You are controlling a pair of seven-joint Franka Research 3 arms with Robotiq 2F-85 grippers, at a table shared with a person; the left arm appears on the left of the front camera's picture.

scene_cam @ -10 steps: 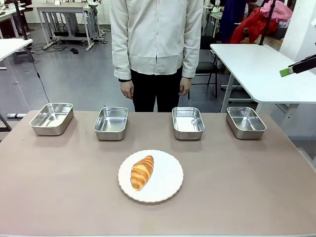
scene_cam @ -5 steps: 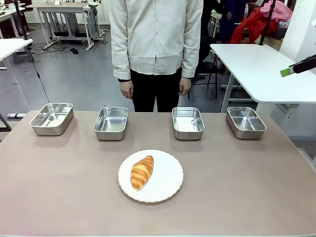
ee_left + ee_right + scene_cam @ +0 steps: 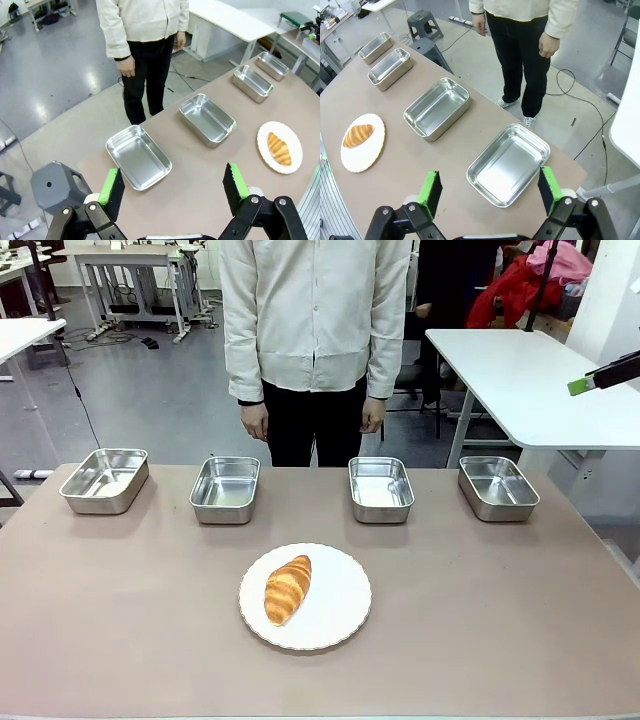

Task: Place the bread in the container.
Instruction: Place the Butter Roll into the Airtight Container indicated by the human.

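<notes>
bread [image 3: 288,589] on plate [image 3: 345,625] | right gripper [image 3: 580,386] — mostly cut off, front view

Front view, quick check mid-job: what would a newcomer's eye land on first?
A golden-brown crescent croissant lying on a round white plate at the near middle of the brown table draws the eye first. Behind it, four shiny rectangular stainless-steel pans stand empty in a row along the far edge. A person in a cream shirt stands just beyond them, hands hanging at the sides.
</notes>
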